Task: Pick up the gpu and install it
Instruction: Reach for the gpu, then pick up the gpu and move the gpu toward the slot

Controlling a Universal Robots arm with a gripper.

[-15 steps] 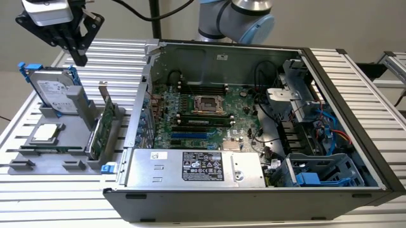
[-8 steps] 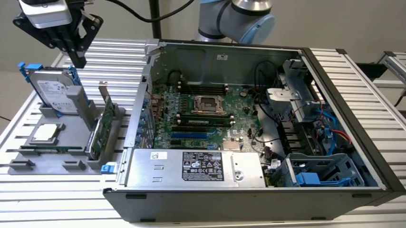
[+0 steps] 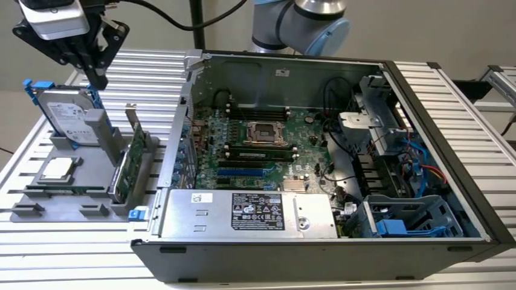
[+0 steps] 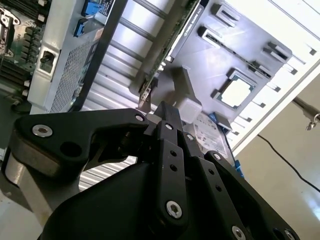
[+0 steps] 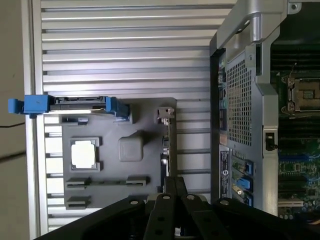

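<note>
Slatted metal table (image 3: pixel 451 78): carries all items, well below the gripper.

Open computer case (image 3: pixel 435 121): lies to one side of the gripper, toward the exterior view's right. Its motherboard (image 3: pixel 250 151) is exposed. No card is seated in it.

Grey fixture tray (image 3: pixel 81 181): sits directly beneath the gripper, beside the case wall.

Gripper (image 3: pixel 98 83): hangs above the tray. The fingers are drawn together and hold nothing. It touches no part.

Hard drive (image 3: pixel 69 118), blue side rails: stands on edge in the tray, below the fingertips (image 5: pixel 175 186) and close to them.

The gpu (image 3: pixel 129 163): stands on edge in its tray slot, bracket end uppermost, below the gripper and apart from it. In the first wrist view its thin edge (image 5: pixel 166 145) runs in line with the fingers. Not yet picked up.

Processor chip (image 3: pixel 60 169): lies flat in the tray, below and clear of the gripper.

Risks, as judged:
- A descent with the fingers closed would strike the card's top edge or bracket.
- The hard drive stands near enough to be clipped.
- The card is thin, so an off-centre grip could let it tilt and jam in its slot.
</note>
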